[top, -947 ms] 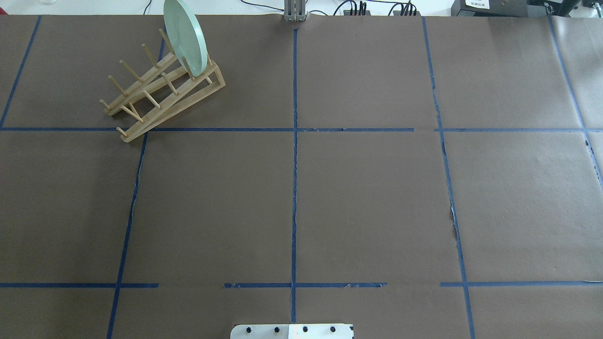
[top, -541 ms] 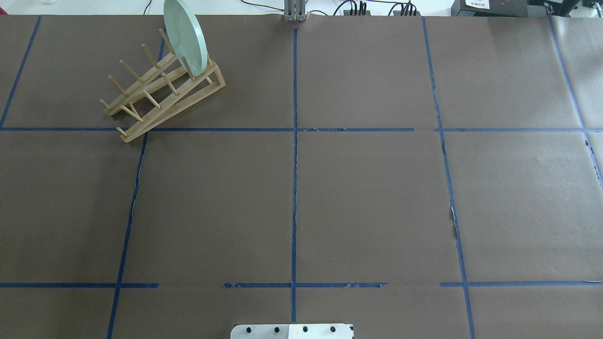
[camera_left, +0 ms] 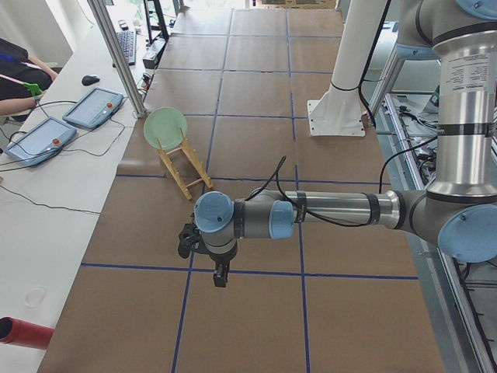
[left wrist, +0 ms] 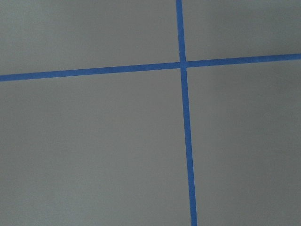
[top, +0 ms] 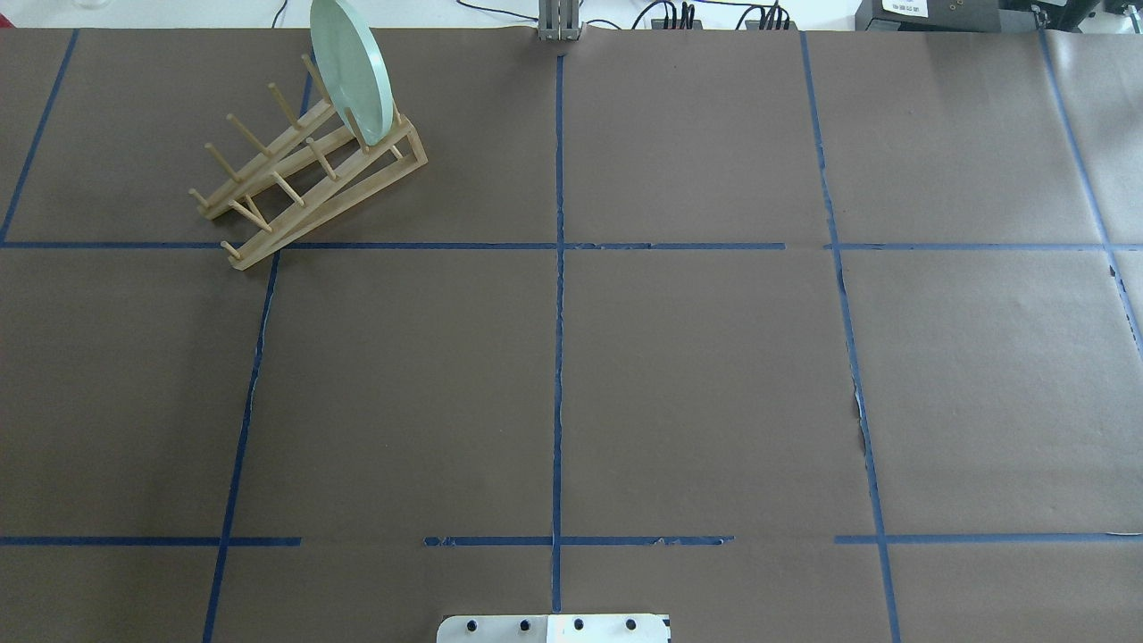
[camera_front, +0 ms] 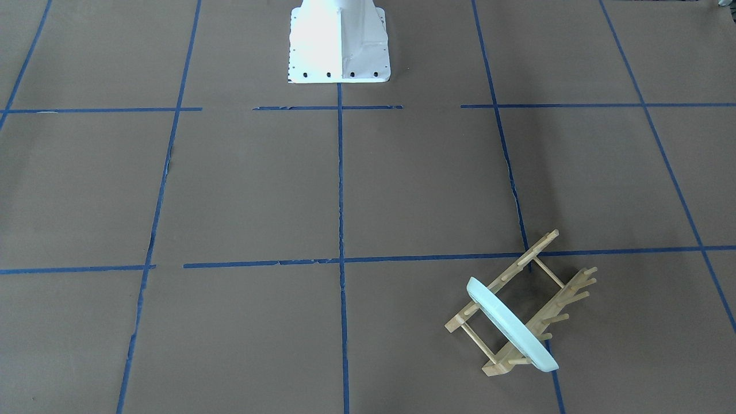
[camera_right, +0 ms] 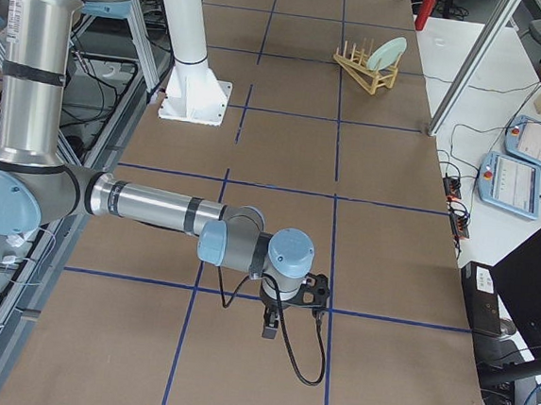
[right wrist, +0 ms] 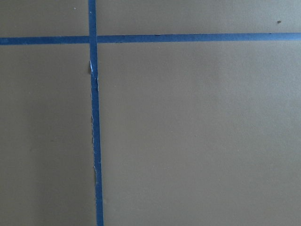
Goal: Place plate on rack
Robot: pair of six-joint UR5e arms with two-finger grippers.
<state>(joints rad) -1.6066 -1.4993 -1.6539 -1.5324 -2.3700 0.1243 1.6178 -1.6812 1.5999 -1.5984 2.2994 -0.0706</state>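
The pale mint-green plate (top: 351, 67) stands on edge between the pegs at the far end of the light-wood rack (top: 304, 179), at the table's far left. Both also show in the front-facing view, plate (camera_front: 512, 325) and rack (camera_front: 560, 290), and small in the side views. My left gripper (camera_left: 221, 276) shows only in the exterior left view, well above the brown table and far from the rack. My right gripper (camera_right: 272, 328) shows only in the exterior right view, likewise high and far away. I cannot tell whether either is open or shut. Both wrist views show only table and tape.
Brown paper with a blue tape grid (top: 558, 313) covers the table. The white robot base (camera_front: 339, 40) stands at the near middle edge. Tablets (camera_left: 95, 107) and cables lie on the white bench beyond the far edge, beside a metal post (camera_left: 116, 54).
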